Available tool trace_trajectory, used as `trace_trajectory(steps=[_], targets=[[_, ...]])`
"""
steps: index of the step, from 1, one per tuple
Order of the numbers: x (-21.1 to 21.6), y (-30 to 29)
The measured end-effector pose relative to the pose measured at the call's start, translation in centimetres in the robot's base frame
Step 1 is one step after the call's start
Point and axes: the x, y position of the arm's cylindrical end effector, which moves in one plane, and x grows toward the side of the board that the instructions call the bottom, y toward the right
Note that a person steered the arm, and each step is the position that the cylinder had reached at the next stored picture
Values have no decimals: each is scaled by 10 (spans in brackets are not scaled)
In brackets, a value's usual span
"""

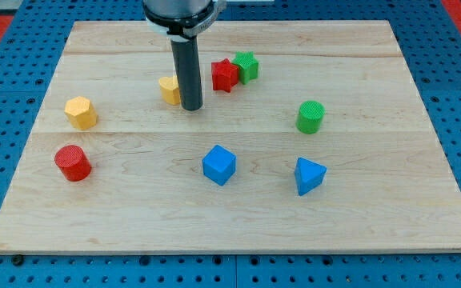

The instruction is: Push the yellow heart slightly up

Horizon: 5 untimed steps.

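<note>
The yellow heart [169, 89] lies on the wooden board [374, 224] at upper middle, partly hidden behind my rod. My tip [191, 106] rests on the board right against the heart's lower right side. A red star [224, 75] and a green star [246, 66] sit touching each other just to the right of the rod.
A yellow hexagonal block [80, 112] and a red cylinder [73, 162] lie at the left. A green cylinder [310, 117] is at the right. A blue cube [218, 165] and a blue triangular block [309, 176] lie toward the view's bottom.
</note>
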Motion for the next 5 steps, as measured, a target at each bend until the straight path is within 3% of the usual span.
trace_trajectory(steps=[5], targets=[[21, -36]])
